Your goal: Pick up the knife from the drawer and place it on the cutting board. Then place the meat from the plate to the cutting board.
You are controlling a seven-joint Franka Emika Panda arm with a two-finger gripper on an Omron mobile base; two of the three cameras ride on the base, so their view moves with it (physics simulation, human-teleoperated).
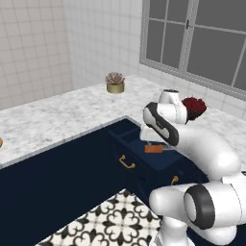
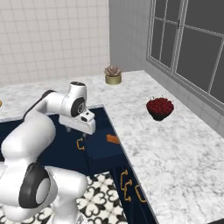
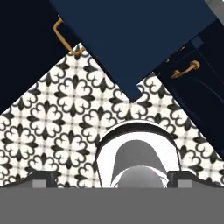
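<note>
— Marble counter (image 2: 175, 144) wraps the corner under the window, and the drawer (image 1: 144, 144) is pulled out below it. How far along would you say they are?

— Barely started, by my reckoning. The knife (image 1: 153, 149) lies inside the drawer, orange handle up; from the right side it shows as an orange sliver (image 2: 113, 139) close under the counter edge. Nothing is held. I can't spot the board, the plate or the meat from here, so both placements look still to do.

— And the gripper (image 2: 75, 129)?

— Fingers spread wide, empty, hanging over the drawer a little to the side of the knife and above it. The hand camera looks down at the drawer front and the patterned floor (image 3: 65, 131).

— Any tight spots?

— The counter lip overhangs right beside the knife, so a descent has little slack on that side. The drawer walls box it in too. Up top there's room: a bowl (image 2: 159, 107) of red stuff and a small plant (image 2: 113, 74) sit well apart from the drawer.

— So straight down, then straight up?

— I'd guess so, keeping off that lip.
</note>
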